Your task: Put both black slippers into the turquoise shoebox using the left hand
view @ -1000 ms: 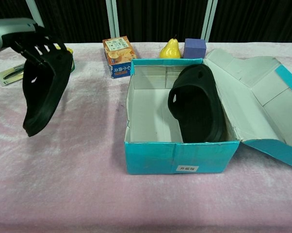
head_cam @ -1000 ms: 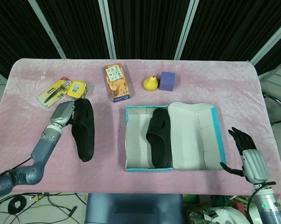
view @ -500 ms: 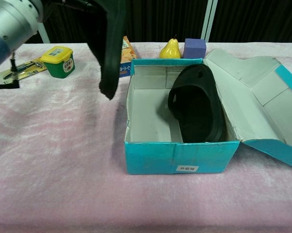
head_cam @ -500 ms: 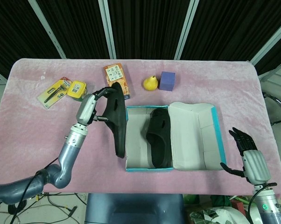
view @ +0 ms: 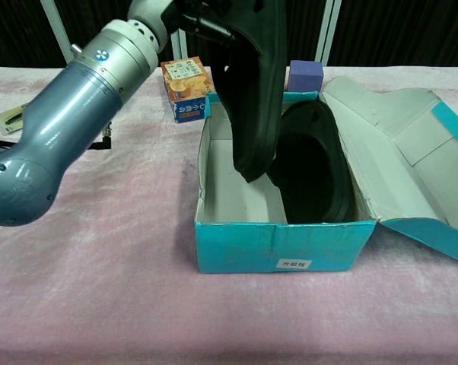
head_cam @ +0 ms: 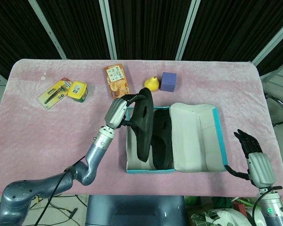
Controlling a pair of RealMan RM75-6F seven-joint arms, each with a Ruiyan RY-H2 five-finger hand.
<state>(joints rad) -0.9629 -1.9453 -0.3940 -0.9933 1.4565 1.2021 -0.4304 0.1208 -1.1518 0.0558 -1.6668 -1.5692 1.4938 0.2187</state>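
Half a second ago the left hand (head_cam: pixel 119 111) carried its black slipper (head_cam: pixel 143 123) beside the left wall of the turquoise shoebox (head_cam: pixel 174 137); now hand and slipper have moved rightward, so the slipper hangs over the box's open left half, and in the chest view the arm fills the upper left of the picture. The right hand (head_cam: pixel 253 155) has kept its place off the near right corner of the tabletop (head_cam: pixel 28 136), fingers spread and holding nothing. The left hand's fingers are wrapped around the upper end of the carried slipper, which stands on edge, its lower tip still hanging above the box, over its left half. The second slipper (head_cam: pixel 161 143) already lies flat in the box against the right side of the base, sole down, partly hidden by the carried one. The box's lid is folded open to the right, white inside. Farther back, past the box, stand an orange snack carton (head_cam: pixel 117 83), a yellow pear (head_cam: pixel 151 84) and a purple cube (head_cam: pixel 169 81), the pear and cube just beside each other; at far left lie a yellow-lidded jar (head_cam: pixel 77 90) and a packaged razor (head_cam: pixel 53 93).
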